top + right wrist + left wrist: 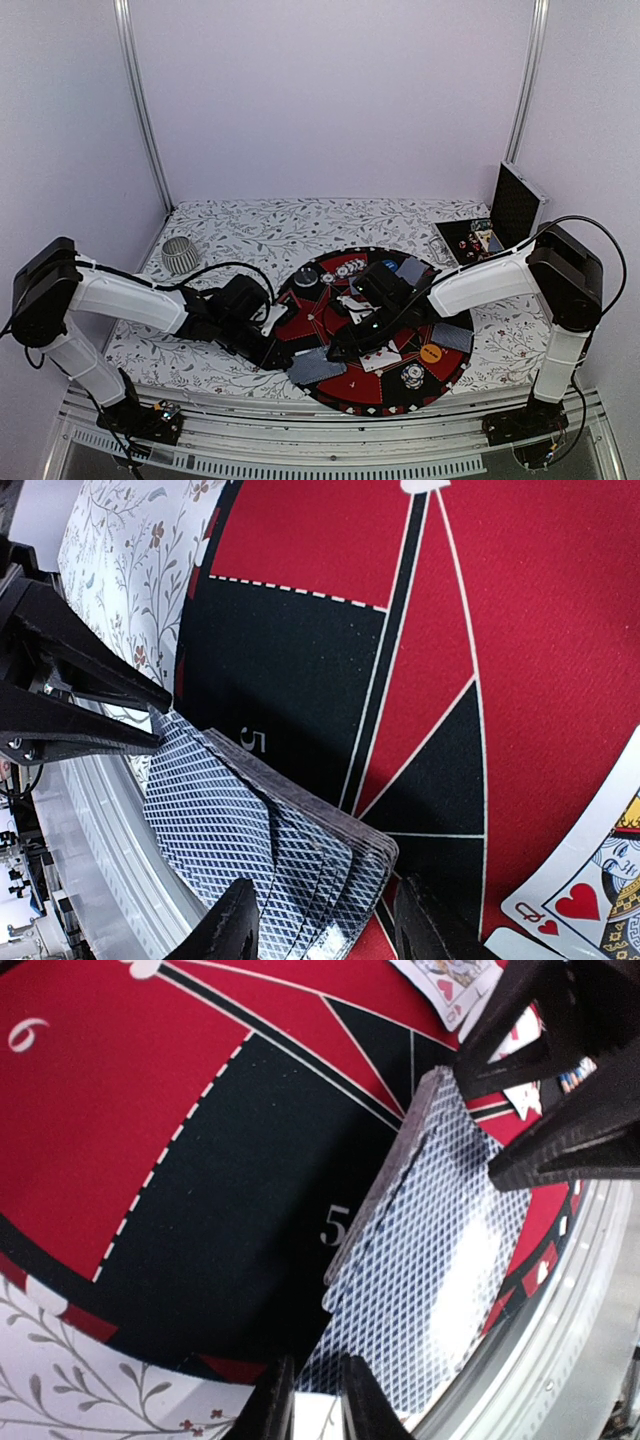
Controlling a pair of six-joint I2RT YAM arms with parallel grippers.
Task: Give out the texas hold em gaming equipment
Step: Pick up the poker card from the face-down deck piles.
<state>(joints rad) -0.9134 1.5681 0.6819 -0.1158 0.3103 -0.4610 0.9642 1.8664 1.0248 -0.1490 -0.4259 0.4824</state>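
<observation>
The deck of blue-backed cards sits tilted and slightly fanned over the mat's near rim, by the middle of the bench's near edge. The right tool, half open, straddles one end with a finger on each side but does not grip it. The left tool stands at the opposite end, nearly closed, the cards' edge at its narrow gap; whether it pinches a card I cannot tell. A face-up queen lies near on the mat.

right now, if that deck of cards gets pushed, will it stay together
Probably slides apart: the deck of cards is fanned, its edges stepped. Single cards look thin, so likely bendy and light. Sheen on the backs hints they slip easily.
</observation>
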